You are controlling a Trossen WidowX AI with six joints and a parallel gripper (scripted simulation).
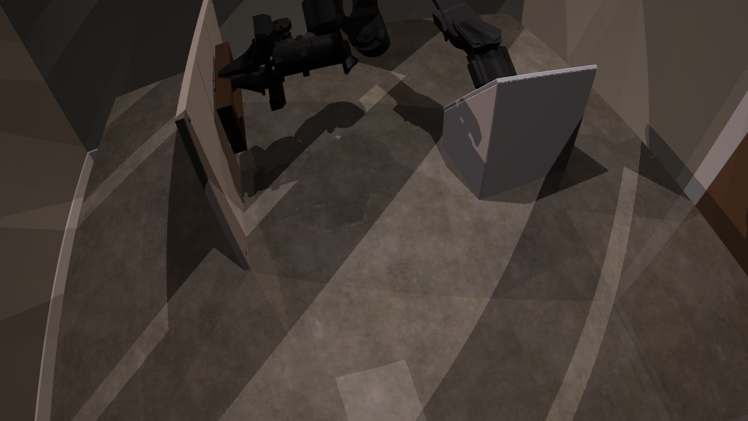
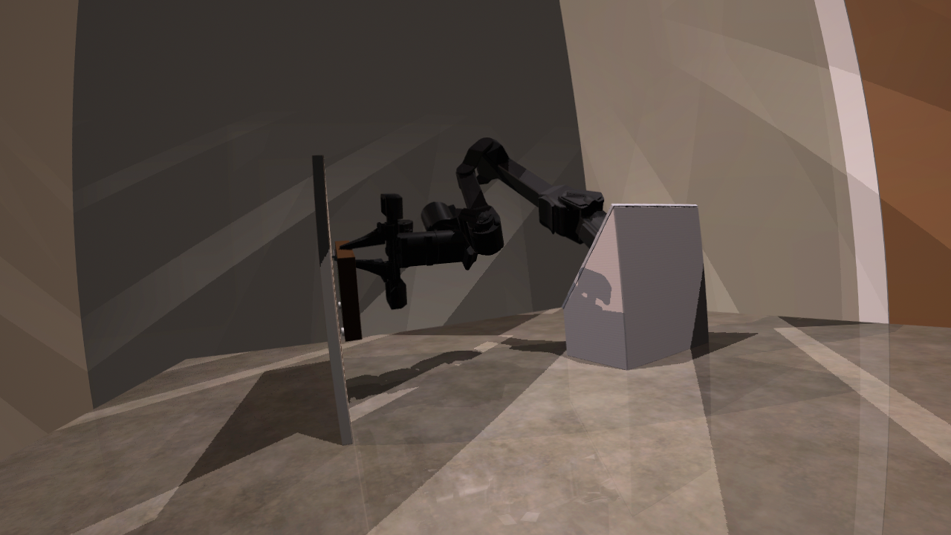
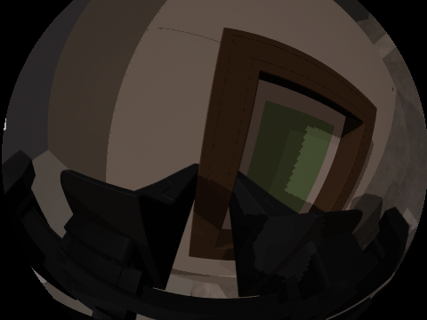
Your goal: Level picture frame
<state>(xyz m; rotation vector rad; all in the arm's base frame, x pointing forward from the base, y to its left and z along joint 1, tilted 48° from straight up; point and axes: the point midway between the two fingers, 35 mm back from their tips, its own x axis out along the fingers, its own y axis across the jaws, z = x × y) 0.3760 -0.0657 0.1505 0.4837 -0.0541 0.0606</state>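
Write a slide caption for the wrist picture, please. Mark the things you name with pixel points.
A black two-fingered robot hand [image 3: 215, 173] grips one side of a brown rectangular picture frame [image 3: 227, 89] around a green panel [image 3: 277, 151].

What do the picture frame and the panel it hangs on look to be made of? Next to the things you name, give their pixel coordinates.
The picture frame [image 1: 224, 99] [image 2: 349, 293] [image 3: 218, 120] looks like dark brown stained wood, fairly matt, going by its colour and fine dark lines; wood-look plastic is possible. The panel [image 1: 209, 104] [image 2: 340, 386] [image 3: 156, 111] is flat, beige and dull, perhaps painted board; its core is unclear.

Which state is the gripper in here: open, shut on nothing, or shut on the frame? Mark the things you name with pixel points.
Shut on the picture frame [image 1: 239, 112] [image 2: 348, 296] [image 3: 224, 102]: in the wrist view, the gripper [image 1: 224, 78] [image 2: 347, 255] [image 3: 215, 173] has its fingers on both sides of one wooden bar.
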